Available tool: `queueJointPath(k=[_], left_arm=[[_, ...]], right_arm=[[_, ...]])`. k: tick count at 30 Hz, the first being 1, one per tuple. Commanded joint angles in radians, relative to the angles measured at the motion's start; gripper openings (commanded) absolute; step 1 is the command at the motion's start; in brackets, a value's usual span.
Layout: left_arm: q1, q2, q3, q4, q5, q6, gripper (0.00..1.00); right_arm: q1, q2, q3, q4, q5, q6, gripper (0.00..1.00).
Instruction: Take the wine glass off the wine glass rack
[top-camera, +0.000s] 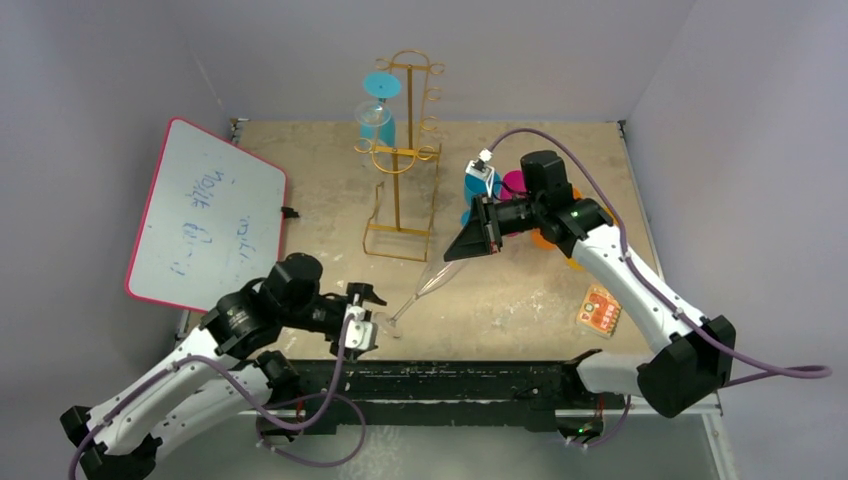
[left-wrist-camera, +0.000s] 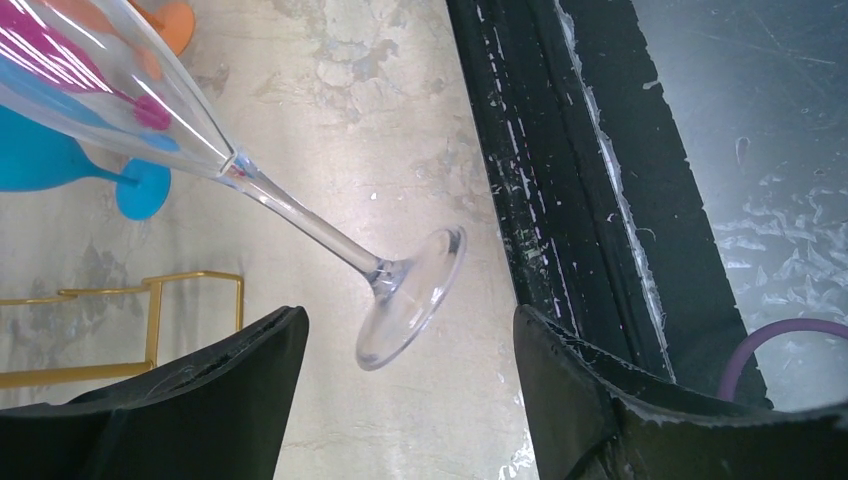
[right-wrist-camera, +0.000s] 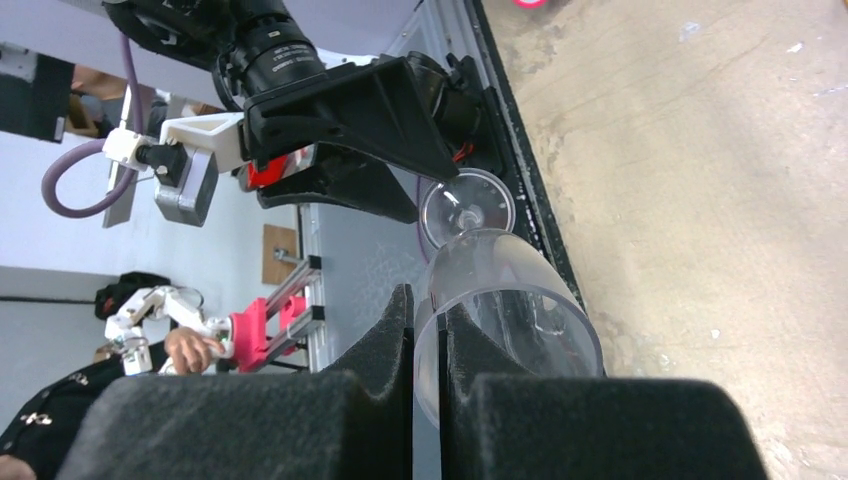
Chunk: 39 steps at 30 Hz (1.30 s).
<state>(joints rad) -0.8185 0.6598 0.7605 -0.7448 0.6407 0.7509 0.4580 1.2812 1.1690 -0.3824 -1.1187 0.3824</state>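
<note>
Sandy counter (top-camera: 520, 290): we see right jaws pinching the wine glass (left-wrist-camera: 300, 213) rim, left jaws spread around its foot; whiteboard (top-camera: 205, 215) scrawl unreadable.

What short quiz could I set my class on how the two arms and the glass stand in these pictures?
1. True or false: the clear glass flute hangs on the tall gold wire rack.
2. Multiple choice: the right gripper holds the flute by its A) foot, B) stem, C) bowl rim.
3. Fill in: the jaws of the left gripper stand ___ on either side of the flute's round foot.

Key: 1 false; 2 C; 3 open.
</note>
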Motion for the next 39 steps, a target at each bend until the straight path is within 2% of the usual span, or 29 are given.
queueJointPath(k=[1,5,10,17,19,24,27,30,32,35,39], left_arm=[[0.004,-0.036,-0.023,0.031,-0.017,-0.023,0.76],[0.004,-0.063,-0.039,0.056,-0.035,-0.056,0.78],[0.004,-0.12,-0.084,0.166,-0.112,-0.154,0.79],[0.004,-0.189,-0.156,0.346,-0.238,-0.383,0.81],[0.004,-0.21,-0.174,0.45,-0.349,-0.52,0.81],[0.005,-0.264,-0.204,0.58,-0.794,-0.836,0.82],[0.004,-0.257,-0.188,0.551,-1.04,-0.986,0.83],[0.005,-0.217,-0.133,0.448,-1.224,-1.123,0.84],[0.005,-0.183,-0.082,0.374,-1.28,-1.117,0.84],[0.004,-0.144,-0.006,0.263,-1.409,-1.204,0.85],[0.004,-0.139,0.042,0.161,-1.455,-1.26,0.85]], right_arm=[[0.002,-0.052,-0.005,0.024,0.07,0.02,0.0],[0.002,-0.084,-0.006,0.006,0.173,0.03,0.0],[0.002,-0.132,-0.024,0.008,0.269,0.052,0.0],[0.002,-0.161,-0.016,-0.033,0.388,0.055,0.0],[0.002,-0.174,-0.012,-0.055,0.447,0.053,0.0],[0.002,-0.236,-0.005,-0.093,0.618,0.047,0.0],[0.002,-0.277,0.006,-0.115,0.726,0.045,0.0],[0.001,-0.306,0.017,-0.133,0.814,0.035,0.0],[0.002,-0.319,0.021,-0.136,0.846,0.03,0.0],[0.001,-0.321,0.032,-0.152,0.908,0.025,0.0],[0.002,-0.306,0.038,-0.174,1.032,0.013,0.0]])
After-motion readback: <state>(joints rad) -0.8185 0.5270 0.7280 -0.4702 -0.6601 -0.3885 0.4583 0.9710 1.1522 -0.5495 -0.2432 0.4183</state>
